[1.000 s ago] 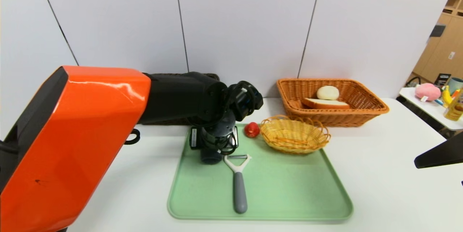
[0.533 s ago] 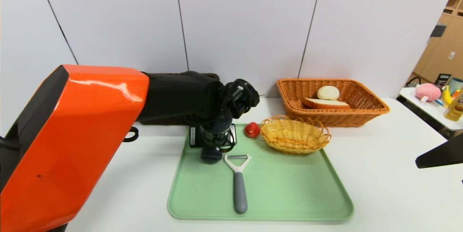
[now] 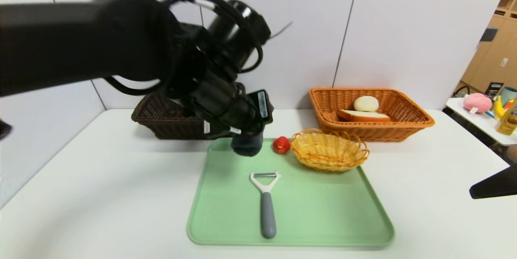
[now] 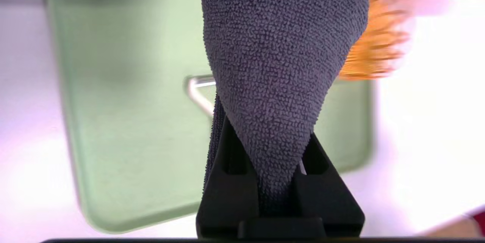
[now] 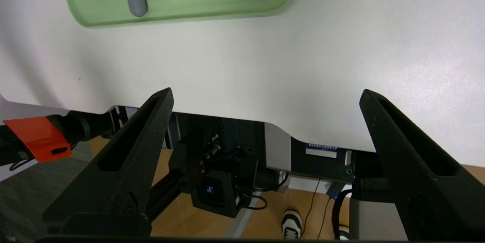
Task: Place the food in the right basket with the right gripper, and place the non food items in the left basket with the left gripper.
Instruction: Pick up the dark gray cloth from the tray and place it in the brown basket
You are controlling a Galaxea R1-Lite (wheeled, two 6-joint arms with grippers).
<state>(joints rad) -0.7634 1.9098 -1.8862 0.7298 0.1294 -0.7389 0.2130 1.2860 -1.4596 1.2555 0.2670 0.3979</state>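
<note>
Left of centre, our left gripper [image 3: 246, 140] has lifted the grey cloth [image 3: 247, 146], pinched shut on it, off the green tray [image 3: 323, 218]; the dark basket [image 3: 161, 123] behind comes next. Peeler [image 3: 264, 198] and red ball [image 3: 281, 145] wait mid-frame. Upper right, the orange basket [image 3: 408, 123] holds bread [image 3: 363, 116] and bun [image 3: 366, 103]. Our right gripper [image 5: 265, 167] idles open.

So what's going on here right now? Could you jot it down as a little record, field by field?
left gripper: shut on the grey cloth, held above the far end of the green tray
right gripper: open, parked by the table's near right edge
right basket: holds the bread slice and the bun
left basket: contents hidden
peeler: lying on the tray
red round thing: on the tray beside the small yellow basket
</note>
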